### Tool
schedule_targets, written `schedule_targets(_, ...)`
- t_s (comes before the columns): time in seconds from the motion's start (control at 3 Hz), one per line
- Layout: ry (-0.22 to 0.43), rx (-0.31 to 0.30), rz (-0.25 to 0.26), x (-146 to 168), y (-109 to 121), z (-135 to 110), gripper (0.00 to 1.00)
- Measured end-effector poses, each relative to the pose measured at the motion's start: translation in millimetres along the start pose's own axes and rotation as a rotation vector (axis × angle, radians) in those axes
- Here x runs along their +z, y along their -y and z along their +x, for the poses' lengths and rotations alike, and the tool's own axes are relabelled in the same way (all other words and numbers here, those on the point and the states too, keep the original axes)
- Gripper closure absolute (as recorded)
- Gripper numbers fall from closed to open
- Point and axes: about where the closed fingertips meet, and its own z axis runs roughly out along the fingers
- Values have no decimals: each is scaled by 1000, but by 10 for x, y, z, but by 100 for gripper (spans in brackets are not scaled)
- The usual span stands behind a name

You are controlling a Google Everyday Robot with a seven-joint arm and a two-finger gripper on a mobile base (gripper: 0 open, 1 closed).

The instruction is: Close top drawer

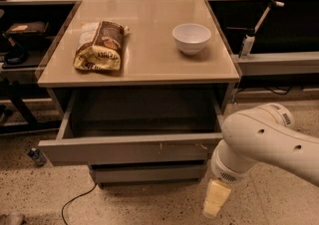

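The top drawer (124, 151) is the wide grey metal drawer under the tabletop. It stands pulled out, showing its shallow grey tray (144, 119), which holds nothing. Its plain front has small pale scratches near the right. My gripper (215, 200) hangs at the end of the white arm (264, 139), low at the right, below and just in front of the drawer front's right end. It does not touch the drawer and holds nothing that I can see.
A brown snack bag (98, 46) and a white bowl (191, 37) sit on the beige tabletop (149, 67). A narrower grey drawer front (149, 172) shows below. A cable (75, 201) lies on the speckled floor. Dark shelving flanks both sides.
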Motion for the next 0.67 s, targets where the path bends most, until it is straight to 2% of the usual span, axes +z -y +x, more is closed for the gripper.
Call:
schedule_targets(0.33,0,0,0,0,0,0,19)
schedule_targets(0.67,0,0,0,0,0,0,42)
